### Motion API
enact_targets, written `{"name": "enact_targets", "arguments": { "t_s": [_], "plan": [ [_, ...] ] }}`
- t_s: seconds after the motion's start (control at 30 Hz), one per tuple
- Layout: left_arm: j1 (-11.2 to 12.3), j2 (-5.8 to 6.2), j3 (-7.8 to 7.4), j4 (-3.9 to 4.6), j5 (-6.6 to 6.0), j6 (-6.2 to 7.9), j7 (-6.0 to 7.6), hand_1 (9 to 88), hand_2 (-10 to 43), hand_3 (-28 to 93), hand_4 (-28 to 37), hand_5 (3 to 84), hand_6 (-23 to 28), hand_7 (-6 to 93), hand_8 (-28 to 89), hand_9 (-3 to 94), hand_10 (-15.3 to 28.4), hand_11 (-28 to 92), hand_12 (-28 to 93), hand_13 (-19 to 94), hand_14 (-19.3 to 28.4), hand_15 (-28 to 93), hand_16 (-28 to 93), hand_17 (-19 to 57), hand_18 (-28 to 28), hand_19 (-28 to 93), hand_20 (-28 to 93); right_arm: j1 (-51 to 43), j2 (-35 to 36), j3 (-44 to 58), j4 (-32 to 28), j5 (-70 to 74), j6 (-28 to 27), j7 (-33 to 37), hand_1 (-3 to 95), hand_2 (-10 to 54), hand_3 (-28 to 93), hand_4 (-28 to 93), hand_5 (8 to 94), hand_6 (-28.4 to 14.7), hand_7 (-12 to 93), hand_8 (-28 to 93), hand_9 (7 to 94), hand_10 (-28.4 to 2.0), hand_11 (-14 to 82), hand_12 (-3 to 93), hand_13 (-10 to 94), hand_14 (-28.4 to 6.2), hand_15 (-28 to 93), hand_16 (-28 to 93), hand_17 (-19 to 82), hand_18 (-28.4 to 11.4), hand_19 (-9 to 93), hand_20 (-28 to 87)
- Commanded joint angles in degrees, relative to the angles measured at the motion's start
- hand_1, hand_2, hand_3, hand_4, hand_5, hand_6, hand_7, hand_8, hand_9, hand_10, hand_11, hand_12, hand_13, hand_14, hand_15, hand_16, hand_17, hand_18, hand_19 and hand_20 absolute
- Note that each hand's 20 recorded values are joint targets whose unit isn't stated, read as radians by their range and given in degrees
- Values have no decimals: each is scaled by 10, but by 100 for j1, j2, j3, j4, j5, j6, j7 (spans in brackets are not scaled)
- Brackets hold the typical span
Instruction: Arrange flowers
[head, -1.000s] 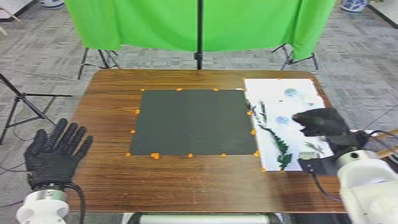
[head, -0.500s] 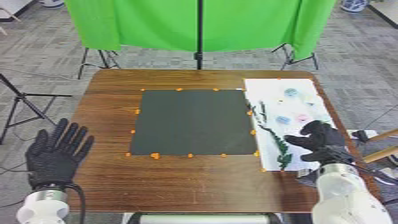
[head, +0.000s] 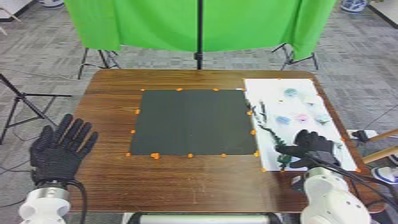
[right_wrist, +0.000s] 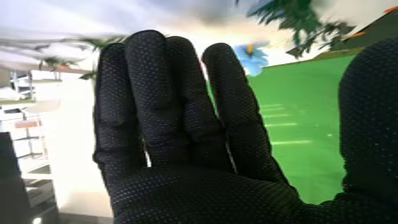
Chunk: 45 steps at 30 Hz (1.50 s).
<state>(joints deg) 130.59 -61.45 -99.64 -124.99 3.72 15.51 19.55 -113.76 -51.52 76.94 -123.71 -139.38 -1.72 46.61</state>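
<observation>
Head view gives me the whole table (head: 178, 190), with my right hand (head: 313, 145) above the near part of the white sheet (head: 272, 85), close to the table's right edge. Its thumb side overlaps the green leafy stem (head: 283, 159); I can't tell whether they touch. Farther up the sheet lie a pink flower (head: 301, 118), a blue flower (head: 282, 120) just beside it, and a pale blue-green flower (head: 290, 92). A dark stem (head: 263, 108) runs near the sheet's left edge.

Right wrist view brings me close to the right hand (right_wrist: 191, 195): fingers straight, thumb well apart from them, nothing in its grasp. Past the fingertips I see a blue blossom (right_wrist: 252, 59) and green leaves (right_wrist: 293, 17).

Orange marks line the edges of the dark mat (head: 191, 122), just beside the white sheet. Brown wood separates the mat from my left hand (head: 60, 155), held up open with straight, slightly spread fingers by the table's left edge.
</observation>
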Motion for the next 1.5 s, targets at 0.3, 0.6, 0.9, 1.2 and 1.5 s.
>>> {"name": "enact_targets", "arguments": {
  "t_s": [0.3, 0.6, 0.9, 1.2, 1.5],
  "plan": [
    [84, -5, 26, 41, -57, -77, -104, 269, 182, 743, -283, 439, 60, 150, -97, 390, 146, 242, 102, 300, 140, 397, -79, -44, 135, 360, 139, 273, -170, -694, 394, 245, -271, 213, 402, -95, 701, -280, 582, -53, 287, -91, 610, -188, 412, 309, 567, -161, 572, 217, 255, -250, 725, 202],
    [107, -52, 24, 29, -174, 32, -129, 268, 180, 738, -283, 440, 62, 155, -97, 386, 147, 248, 108, 295, 139, 401, -77, -45, 136, 365, 140, 149, -353, -861, 605, 53, -174, 180, 577, -95, 606, -281, 568, -29, 562, 121, 654, -158, 371, 407, 611, -133, 564, 275, 287, -247, 755, 196],
    [214, -97, -41, 5, -296, 13, -85, 268, 179, 737, -283, 441, 62, 159, -98, 385, 147, 260, 111, 292, 139, 411, -77, -45, 136, 367, 140, -64, -234, -758, 609, -277, 610, 184, 661, -95, 655, -279, 681, -2, 514, 168, 829, -92, 182, 497, 761, -50, 402, 403, 350, -227, 743, 229],
    [247, -110, -47, 10, -364, -28, -40, 267, 178, 736, -283, 441, 62, 153, -100, 391, 148, 264, 108, 299, 141, 418, -78, -45, 136, 368, 141, -126, 94, -544, 269, -545, 1881, 349, 663, -95, 689, -265, 708, -5, 517, 160, 869, -107, 141, 495, 798, -49, 343, 434, 339, -203, 641, 191],
    [237, -100, -34, 9, -400, -18, -25, 267, 177, 735, -283, 439, 61, 141, -98, 397, 148, 257, 105, 302, 141, 421, -78, -45, 137, 367, 142, 167, 200, -518, -189, -465, 1385, 568, 662, -95, 687, -241, 705, -6, 529, 155, 870, -110, 146, 496, 795, -57, 354, 431, 338, -200, 627, 185]
  ]
}}
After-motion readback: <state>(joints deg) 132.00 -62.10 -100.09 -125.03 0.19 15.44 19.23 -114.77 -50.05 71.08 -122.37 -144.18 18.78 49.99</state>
